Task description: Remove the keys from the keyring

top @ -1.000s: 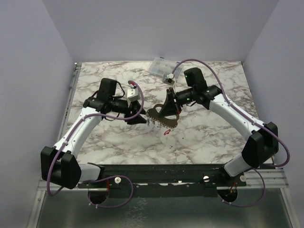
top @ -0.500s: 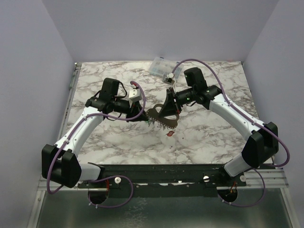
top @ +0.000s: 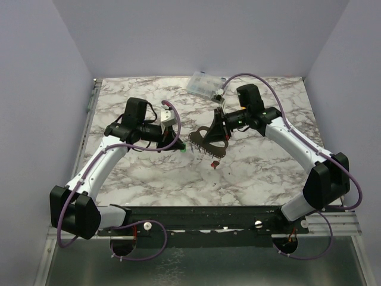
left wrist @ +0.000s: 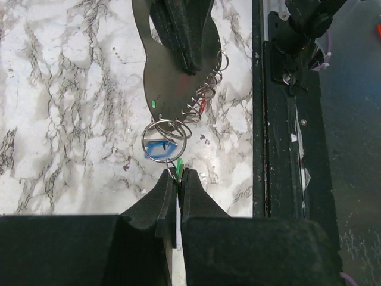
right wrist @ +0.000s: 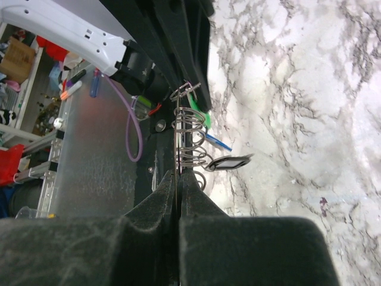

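- Now, left gripper [left wrist: 178,177]: open a second ago, at present shut on the green key [left wrist: 179,167], just below the keyring [left wrist: 172,89].
- Right gripper [right wrist: 178,176]: clamped on the keyring as before, holding it between the arms over the table [top: 131,179].
- Meaning, as I judge it: pinch made, pull-off of the green key due next.
- Hidden: the fingers cover most of the green key, so I cannot tell whether it is free of its ring [left wrist: 164,140].
- Blue key [left wrist: 159,147]: seen through that ring.
- Red key [top: 215,165]: small, under the keyring.
- Yellow: none found.
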`<control>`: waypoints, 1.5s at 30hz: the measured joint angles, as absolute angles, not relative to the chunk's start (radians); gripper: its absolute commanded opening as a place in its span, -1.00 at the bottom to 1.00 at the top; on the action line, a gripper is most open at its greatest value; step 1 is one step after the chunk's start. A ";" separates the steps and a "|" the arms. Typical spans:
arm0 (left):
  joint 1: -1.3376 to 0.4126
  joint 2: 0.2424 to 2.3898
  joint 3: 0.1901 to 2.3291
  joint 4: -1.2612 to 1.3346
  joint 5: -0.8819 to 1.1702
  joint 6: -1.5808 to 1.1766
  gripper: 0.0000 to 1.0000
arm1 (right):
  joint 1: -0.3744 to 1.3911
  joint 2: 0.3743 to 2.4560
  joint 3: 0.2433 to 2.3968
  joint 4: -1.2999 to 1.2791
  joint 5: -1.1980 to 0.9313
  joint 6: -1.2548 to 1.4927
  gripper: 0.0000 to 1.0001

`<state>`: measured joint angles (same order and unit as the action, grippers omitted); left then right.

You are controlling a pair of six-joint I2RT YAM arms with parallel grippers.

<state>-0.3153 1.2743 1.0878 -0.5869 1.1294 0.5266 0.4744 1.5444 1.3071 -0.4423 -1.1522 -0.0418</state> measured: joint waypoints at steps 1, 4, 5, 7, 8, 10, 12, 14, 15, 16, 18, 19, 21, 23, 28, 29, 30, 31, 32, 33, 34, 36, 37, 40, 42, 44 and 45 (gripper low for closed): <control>-0.316 1.274 1.088 -0.587 1.126 0.526 -1.00 | 0.471 1.545 1.304 -0.443 -1.151 -0.042 -0.99; -0.316 1.273 1.088 -0.586 1.113 0.525 -1.00 | 0.470 1.547 1.303 -0.442 -1.145 -0.046 -0.99; -0.316 1.273 1.088 -0.586 1.109 0.525 -1.00 | 0.470 1.550 1.303 -0.443 -1.142 -0.046 -0.99; -0.316 1.273 1.088 -0.587 1.097 0.525 -1.00 | 0.469 1.560 1.303 -0.441 -1.138 -0.050 -0.99; -0.316 1.273 1.088 -0.590 1.088 0.525 -1.00 | 0.469 1.567 1.303 -0.440 -1.137 -0.052 -0.99; -0.319 1.274 1.088 -0.596 1.066 0.526 -1.00 | 0.469 1.585 1.302 -0.432 -1.132 -0.053 -0.99; -0.328 1.275 1.087 -0.601 1.042 0.532 -1.00 | 0.467 1.608 1.291 -0.411 -1.129 -0.053 -0.99; -0.336 1.280 1.085 -0.600 1.015 0.539 -1.00 | 0.467 1.630 1.267 -0.384 -1.129 -0.052 -0.99; -0.341 1.284 1.081 -0.600 0.997 0.543 -1.00 | 0.467 1.640 1.251 -0.370 -1.130 -0.052 -0.99; -0.345 1.288 1.077 -0.600 0.982 0.546 -1.00 | 0.467 1.648 1.234 -0.355 -1.131 -0.050 -0.99; -0.353 1.300 1.066 -0.600 0.948 0.552 -1.00 | 0.467 1.660 1.208 -0.327 -1.131 -0.047 -0.99; -0.354 1.305 1.063 -0.601 0.935 0.555 -1.00 | 0.467 1.663 1.196 -0.313 -1.131 -0.046 -0.99; -0.355 1.316 1.059 -0.600 0.907 0.555 -1.00 | 0.467 1.667 1.181 -0.293 -1.131 -0.045 -0.99; -0.355 1.325 1.058 -0.598 0.882 0.556 -1.00 | 0.467 1.671 1.174 -0.277 -1.130 -0.052 -0.99; -0.359 1.349 1.058 -0.588 0.837 0.566 -1.00 | 0.467 1.671 1.154 -0.255 -1.130 -0.106 -0.99; -0.361 1.351 1.058 -0.587 0.833 0.569 -1.00 | 0.467 1.671 1.151 -0.257 -1.130 -0.123 -0.99; -0.363 1.354 1.058 -0.587 0.830 0.575 -1.00 | 0.467 1.671 1.150 -0.259 -1.130 -0.142 -0.99; -0.364 1.354 1.058 -0.587 0.829 0.585 -1.00 | 0.467 1.671 1.149 -0.264 -1.130 -0.164 -0.99; -0.366 1.354 1.058 -0.587 0.829 0.590 -1.00 | 0.467 1.671 1.149 -0.276 -1.131 -0.197 -0.99; -0.368 1.354 1.058 -0.589 0.830 0.598 -1.00 | 0.467 1.671 1.149 -0.282 -1.131 -0.212 -0.99; -0.372 1.356 1.059 -0.593 0.830 0.609 -1.00 | 0.467 1.671 1.150 -0.296 -1.131 -0.239 -0.99; -0.380 1.366 1.068 -0.608 0.833 0.635 -1.00 | 0.467 1.671 1.155 -0.332 -1.134 -0.284 -0.99; -0.382 1.370 1.069 -0.612 0.834 0.645 -1.00 | 0.466 1.671 1.159 -0.351 -1.139 -0.306 -0.99; -0.385 1.385 1.072 -0.618 0.833 0.677 -1.00 | 0.464 1.671 1.163 -0.384 -1.150 -0.342 -0.99; -0.390 1.397 1.073 -0.621 0.833 0.692 -1.00 | 0.464 1.670 1.163 -0.400 -1.155 -0.354 -0.99; -0.392 1.408 1.073 -0.624 0.833 0.702 -1.00 | 0.464 1.670 1.163 -0.412 -1.155 -0.361 -0.99; -0.393 1.415 1.073 -0.624 0.836 0.705 -1.00 | 0.464 1.669 1.163 -0.418 -1.155 -0.365 -0.99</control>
